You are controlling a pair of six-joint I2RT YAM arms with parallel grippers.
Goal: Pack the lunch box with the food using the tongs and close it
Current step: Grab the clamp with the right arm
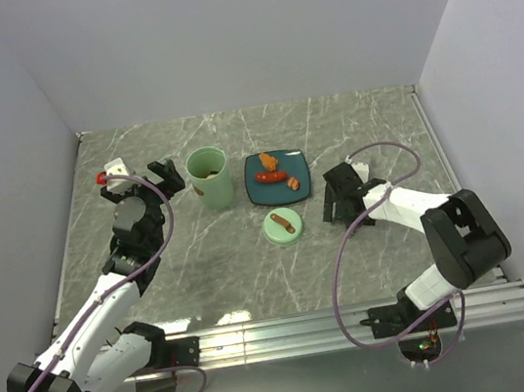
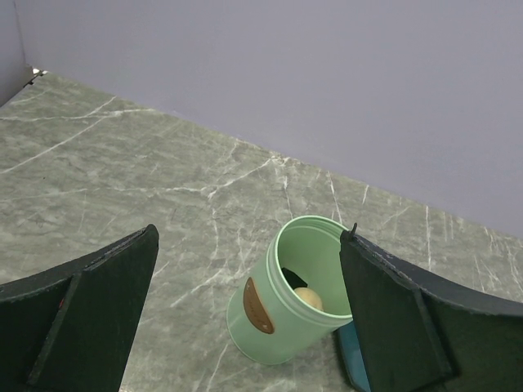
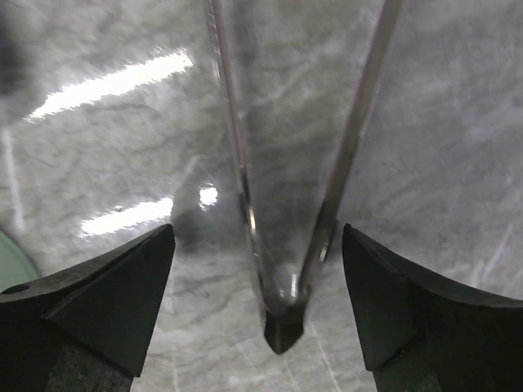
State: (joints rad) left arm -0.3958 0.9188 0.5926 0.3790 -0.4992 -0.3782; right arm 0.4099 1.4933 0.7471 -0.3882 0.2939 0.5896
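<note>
The mint-green lunch box [image 1: 210,176] stands upright and uncovered, and in the left wrist view a beige ball [image 2: 308,299] lies inside the lunch box [image 2: 278,327]. Its round lid [image 1: 281,226] lies flat on the table in front of the plate. A sausage piece [image 1: 270,176], a fried chunk [image 1: 293,183] and an orange piece [image 1: 268,161] of the food rest on the plate. My left gripper [image 1: 169,178] [image 2: 249,237] hangs open just left of the lunch box. My right gripper [image 1: 341,199] [image 3: 257,233] is open and low over the tongs [image 3: 282,322]. The tongs lie on the table between the jaws, with gaps on both sides.
A dark teal square plate [image 1: 297,163] sits right of the lunch box, and its corner [image 2: 351,359] shows in the left wrist view. The lid's edge [image 3: 12,261] shows at the left of the right wrist view. Walls close off the marble table on three sides.
</note>
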